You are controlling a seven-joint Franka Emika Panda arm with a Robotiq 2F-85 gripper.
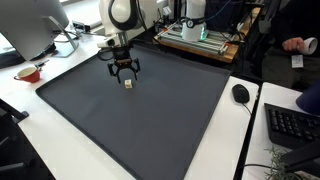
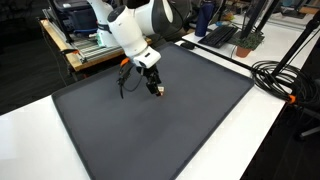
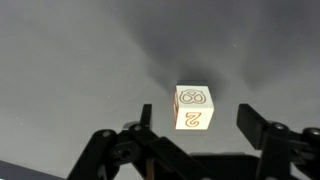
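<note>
A small pale wooden cube with orange numbers, an 8 on top and a 2 on the side, (image 3: 193, 107) sits on the dark grey mat (image 3: 80, 70). My gripper (image 3: 198, 122) is open, with one finger on each side of the cube and a gap to both. In both exterior views the gripper (image 1: 124, 72) (image 2: 150, 83) hangs at a tilt over the mat's far part, with the cube (image 1: 128, 84) (image 2: 158, 90) just under its fingertips.
The dark mat (image 1: 140, 120) covers most of the white table. A red mug (image 1: 29, 72) stands near a monitor. A black mouse (image 1: 240, 93) and keyboard (image 1: 295, 125) lie beside the mat. Black cables (image 2: 285, 75) lie off the mat's edge. A cart with equipment (image 2: 85, 45) stands behind.
</note>
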